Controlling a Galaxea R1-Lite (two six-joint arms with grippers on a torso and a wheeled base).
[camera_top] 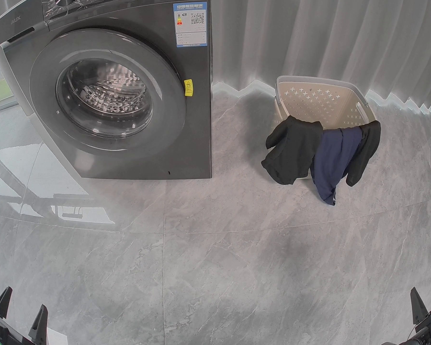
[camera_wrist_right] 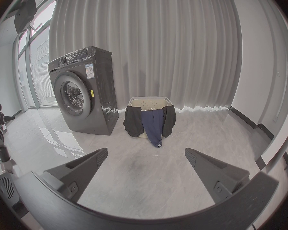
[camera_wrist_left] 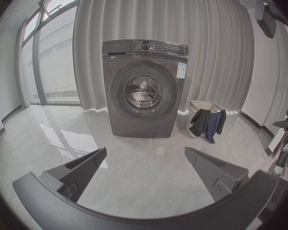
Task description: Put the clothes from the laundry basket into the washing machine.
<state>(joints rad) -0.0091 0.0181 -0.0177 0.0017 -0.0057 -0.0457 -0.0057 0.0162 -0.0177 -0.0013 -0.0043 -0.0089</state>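
A dark grey front-loading washing machine (camera_top: 115,82) stands on the floor at the left, its round door shut (camera_wrist_left: 143,91) (camera_wrist_right: 83,90). To its right a beige laundry basket (camera_top: 321,97) sits against the curtain (camera_wrist_left: 203,107) (camera_wrist_right: 148,102). Over its front rim hang a black garment (camera_top: 292,149), a navy garment (camera_top: 334,161) and another black garment (camera_top: 365,152). My left gripper (camera_top: 20,310) (camera_wrist_left: 145,152) is open low at the near left, far from both. My right gripper (camera_top: 428,293) (camera_wrist_right: 146,152) is open low at the near right, empty.
Grey tiled floor (camera_top: 225,264) lies open between me and the machine and basket. A grey pleated curtain (camera_top: 330,25) runs along the back wall. Windows (camera_wrist_left: 51,55) stand to the left of the machine.
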